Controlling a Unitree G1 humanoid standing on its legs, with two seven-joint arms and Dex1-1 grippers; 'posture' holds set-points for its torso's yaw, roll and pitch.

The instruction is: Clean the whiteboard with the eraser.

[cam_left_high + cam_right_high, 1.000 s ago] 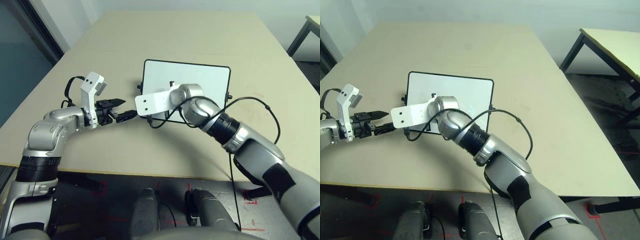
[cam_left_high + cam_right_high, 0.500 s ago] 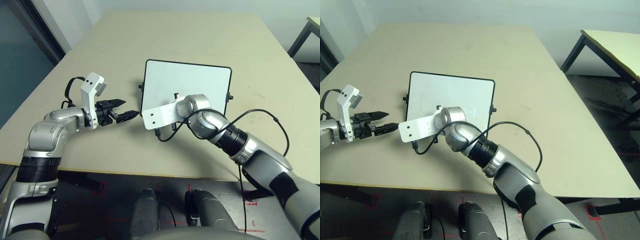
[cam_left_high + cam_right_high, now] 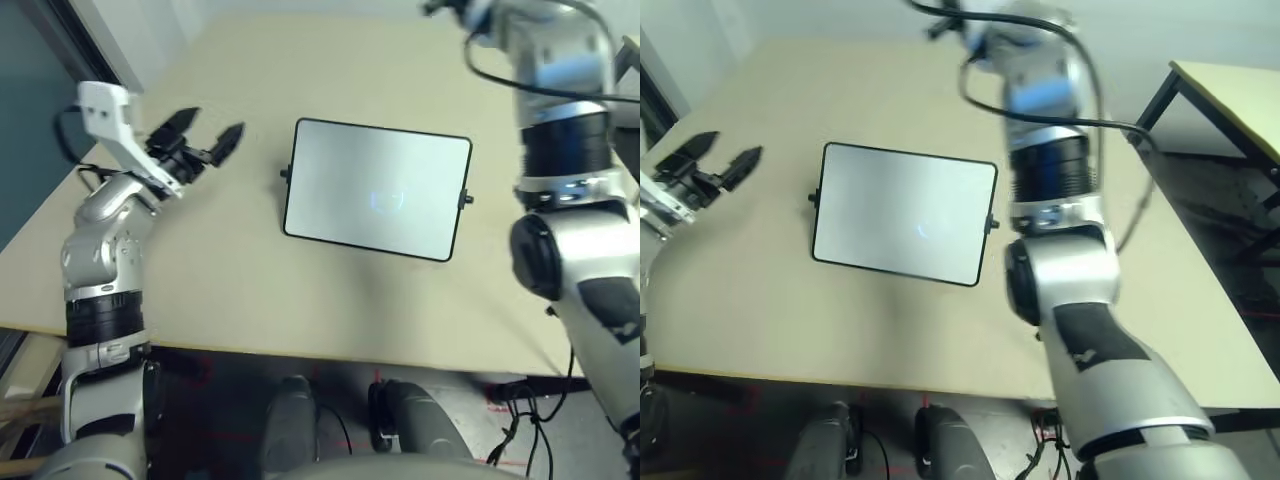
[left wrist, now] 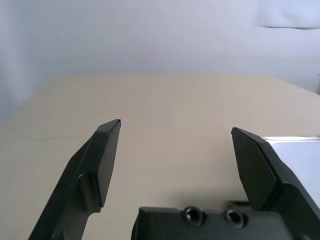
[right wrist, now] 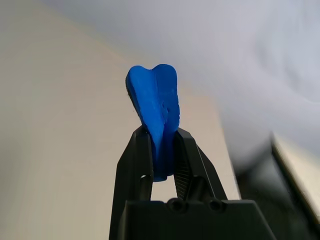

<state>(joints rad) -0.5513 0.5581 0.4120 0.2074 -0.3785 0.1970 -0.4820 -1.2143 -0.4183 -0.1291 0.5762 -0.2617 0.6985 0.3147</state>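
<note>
We saw the whiteboard (image 3: 377, 189) propped up at a tilt near the middle of the frame on the pale, matte beige tabletop (image 3: 240, 290). It was a smooth white rectangle with a thin black frame, rounded corners and a small black knob at each short side, and a faint bluish glint sat on its glossy face.

In the upper left of the left eye view our left hand (image 3: 209, 143) was held above the tabletop, well apart from the board's left edge, its two black fingers spread wide with nothing between them. The left wrist view showed what the head views did not: the fingers (image 4: 100, 160) were flat, tapered matte black blades, and a corner of the white board showed behind one of them.

Our right arm (image 3: 560, 110), silver with a black ribbed band, rose along the right side of the frame to its upper edge. Our right hand (image 5: 162, 135) showed in the right wrist view, with its fingers clamped on the eraser (image 5: 156, 107). The eraser was a bright blue, soft-looking block, pinched so hard that its free end bulged into two lobes above the fingertips. It was held in the air with the tabletop behind it.
</note>
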